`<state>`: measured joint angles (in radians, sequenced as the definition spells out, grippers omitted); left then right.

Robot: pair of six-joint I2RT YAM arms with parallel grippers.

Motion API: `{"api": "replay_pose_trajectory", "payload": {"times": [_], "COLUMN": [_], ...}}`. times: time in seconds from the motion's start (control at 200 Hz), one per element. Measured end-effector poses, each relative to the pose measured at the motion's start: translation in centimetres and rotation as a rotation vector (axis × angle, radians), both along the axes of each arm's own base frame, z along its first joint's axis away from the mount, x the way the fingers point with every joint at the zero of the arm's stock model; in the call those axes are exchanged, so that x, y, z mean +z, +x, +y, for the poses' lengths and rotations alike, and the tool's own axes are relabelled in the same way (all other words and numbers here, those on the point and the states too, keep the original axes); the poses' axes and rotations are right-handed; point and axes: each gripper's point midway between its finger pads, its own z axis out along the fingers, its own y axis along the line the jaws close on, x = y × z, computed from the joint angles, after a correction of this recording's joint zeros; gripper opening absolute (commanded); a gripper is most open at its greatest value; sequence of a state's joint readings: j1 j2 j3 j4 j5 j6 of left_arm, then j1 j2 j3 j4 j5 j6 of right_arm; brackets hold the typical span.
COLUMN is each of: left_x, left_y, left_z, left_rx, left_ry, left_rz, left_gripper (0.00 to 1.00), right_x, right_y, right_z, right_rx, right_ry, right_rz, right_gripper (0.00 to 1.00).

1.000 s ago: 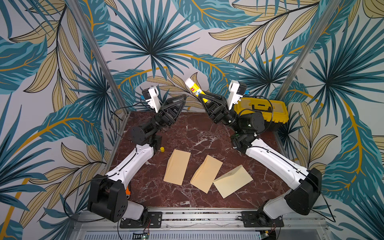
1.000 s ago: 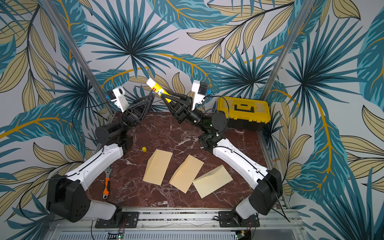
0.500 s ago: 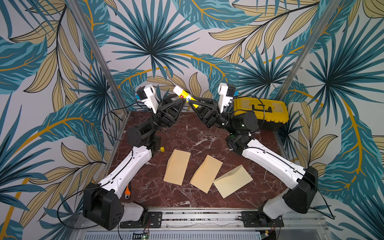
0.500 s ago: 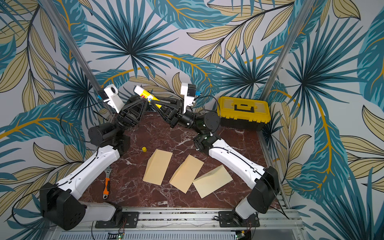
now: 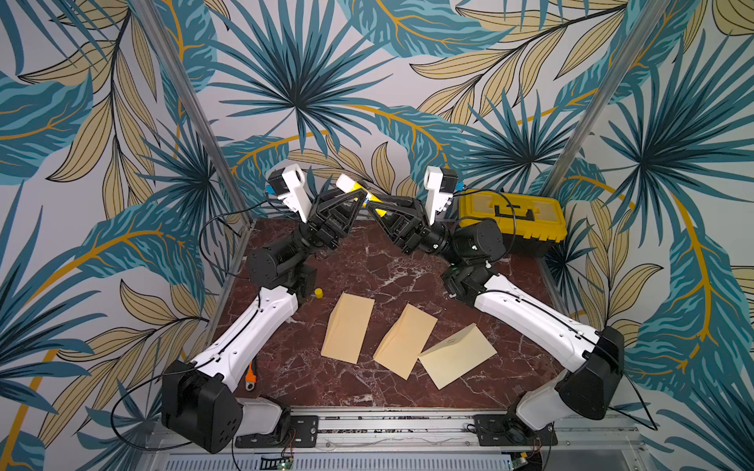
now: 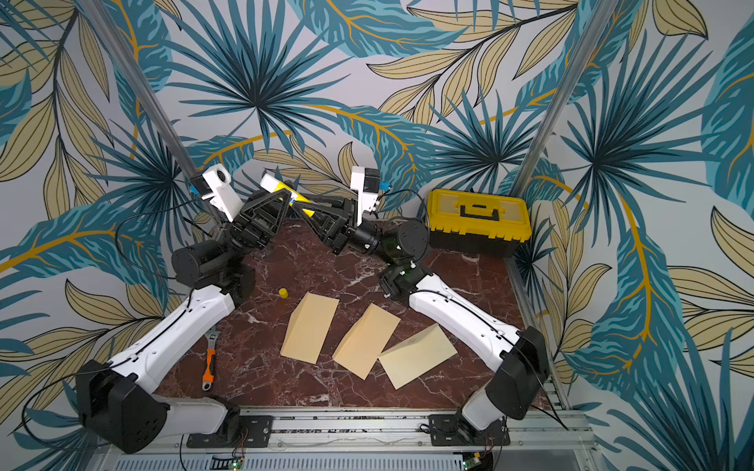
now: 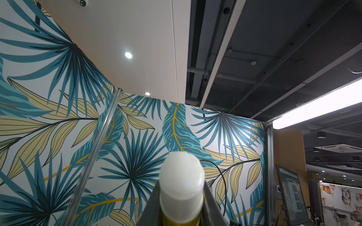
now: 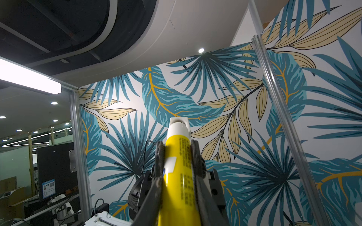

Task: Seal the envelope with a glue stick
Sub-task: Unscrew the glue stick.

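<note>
Noted leftward shift, closing of left pincer (image 7: 181, 185) onto glue stick (image 5: 351, 186), right pincer (image 8: 177, 144) grip on same. Judged handover near, gluing pending.

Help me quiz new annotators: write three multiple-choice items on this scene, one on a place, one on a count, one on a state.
1. Where does the yellow toolbox stand? A) at the near edge B) under the left arm C) at the far right corner of the table
2. How many envelopes lie on the table? A) two B) three C) five
3. The right gripper is: A) shut on the glue stick B) open and empty C) shut on the wrench
Answers: 1 C, it sits at the back on the right; 2 B, three tan ones lie in a row; 3 A, its fingers clamp the yellow tube.
</note>
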<state>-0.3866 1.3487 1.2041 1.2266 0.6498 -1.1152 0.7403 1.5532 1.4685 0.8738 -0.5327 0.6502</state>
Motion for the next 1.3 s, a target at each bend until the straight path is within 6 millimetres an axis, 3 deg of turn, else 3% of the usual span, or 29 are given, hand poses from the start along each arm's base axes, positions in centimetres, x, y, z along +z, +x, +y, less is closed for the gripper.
{"api": "replay_pose_trajectory", "payload": {"times": [0.025, 0.13, 0.235, 0.786, 1.077, 1.142, 1.207, 1.302], "left_x": [0.0, 0.0, 0.1, 1.4, 1.6, 1.6, 1.8, 2.1], "left_y": [0.0, 0.0, -0.2, -1.2, -1.3, -1.5, -1.6, -2.1], "left_z": [0.0, 0.0, -0.1, 0.2, 0.3, 0.2, 0.2, 0.1], "left_rx": [0.0, -0.001, -0.005, -0.023, -0.033, -0.036, -0.042, -0.054], "left_ry": [0.0, 0.0, 0.003, -0.012, -0.018, -0.015, -0.011, -0.005], "left_rz": [0.0, 0.0, -0.006, -0.04, -0.036, -0.044, -0.055, -0.085], "left_gripper": [0.14, 0.14, 0.13, 0.12, 0.11, 0.1, 0.1, 0.1], "right_x": [0.0, 0.0, -0.3, -0.4, -0.3, -0.3, -0.1, 0.2], "right_y": [0.0, 0.0, -0.1, -1.6, -1.8, -1.8, -2.0, -2.4], "right_z": [0.0, 0.0, -0.3, -1.7, -1.6, -1.6, -1.6, -1.6], "right_rx": [0.0, -0.005, -0.02, -0.038, -0.033, -0.026, -0.014, 0.021], "right_ry": [0.0, -0.005, -0.02, -0.041, -0.051, -0.051, -0.048, -0.042], "right_rz": [0.0, -0.001, 0.012, 0.01, -0.002, 0.0, 0.005, 0.019], "right_gripper": [0.03, 0.37, 0.45, 0.33, 0.13, 0.12, 0.02, 0.03]}}
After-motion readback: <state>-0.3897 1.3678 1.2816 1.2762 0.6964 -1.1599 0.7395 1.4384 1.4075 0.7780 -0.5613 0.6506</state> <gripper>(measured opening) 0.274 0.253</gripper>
